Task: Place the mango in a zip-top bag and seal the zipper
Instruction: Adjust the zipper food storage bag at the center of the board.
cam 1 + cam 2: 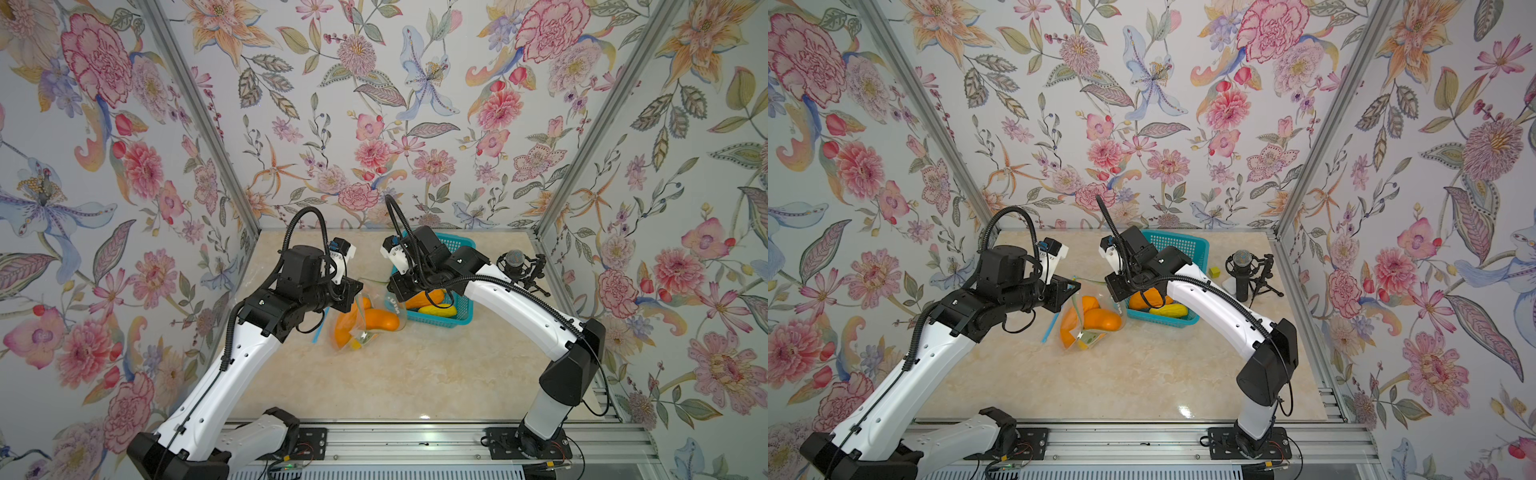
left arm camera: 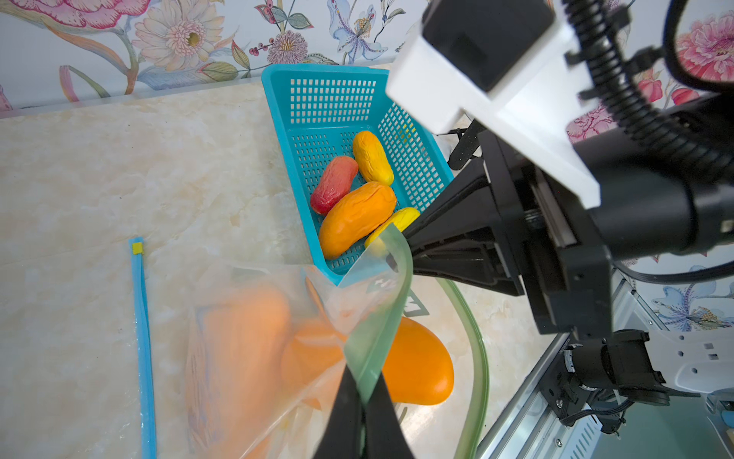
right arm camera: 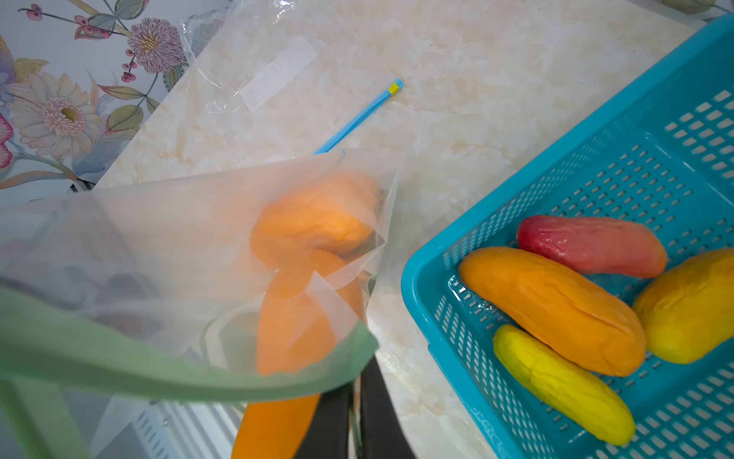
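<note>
The zip-top bag, frosted and clear, lies in the middle of the marble worktop, just beside the near corner of a teal mesh basket.

The left pincer is clenched on the green zipper strip of the bag, its black fingers pressed together with the strip between them. The right pincer is likewise clenched on the same strip, further along it and next to the basket. That side of the rim is lifted off the worktop between the two. The other green rim curves away from it, so the mouth stands open and the zipper is unsealed.

An orange mango lies at the mouth, its end showing bare between the two rims. Deeper in, behind the frosted film, sits at least one more orange mango; the film blurs them, so there may be two.

The basket holds a red mango, an orange one and two yellow ones.

A second clear bag lies flat near the left wall, its blue zipper carrying a yellow slider. A microphone on a small stand is beyond the basket.
</note>
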